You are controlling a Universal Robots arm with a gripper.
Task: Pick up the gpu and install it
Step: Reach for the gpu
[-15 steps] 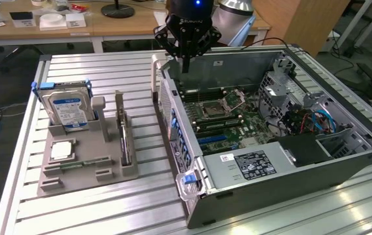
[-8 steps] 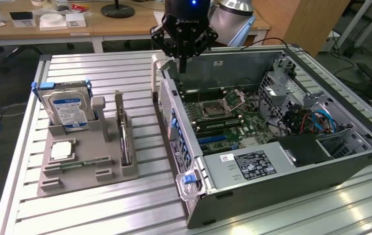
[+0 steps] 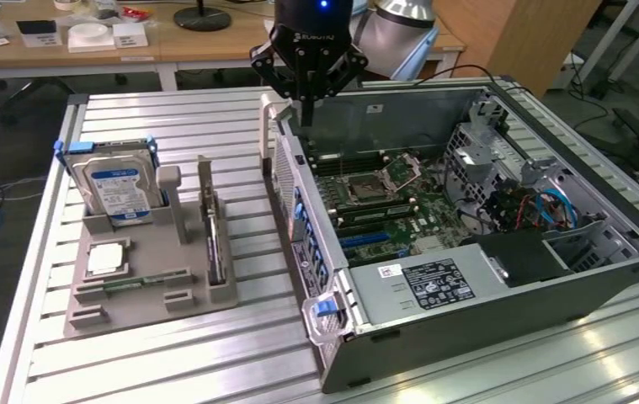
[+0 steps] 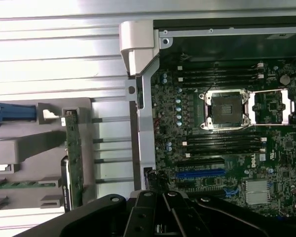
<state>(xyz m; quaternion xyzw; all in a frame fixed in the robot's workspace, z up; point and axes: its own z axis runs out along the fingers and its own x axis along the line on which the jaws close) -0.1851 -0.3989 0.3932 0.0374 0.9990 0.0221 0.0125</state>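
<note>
Task barely begun: gpu (image 3: 215,241) untouched in holder (image 3: 157,252).
Gripper (image 3: 306,109) closed w/ nothing held, over PC case (image 3: 499,295) edge; install left.

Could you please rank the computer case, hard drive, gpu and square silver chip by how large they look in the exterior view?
1. computer case
2. hard drive, broad labelled face showing
3. gpu and square silver chip, unranked: the gpu stands edge-on, long but slim; the chip is shorter but wider.
</note>
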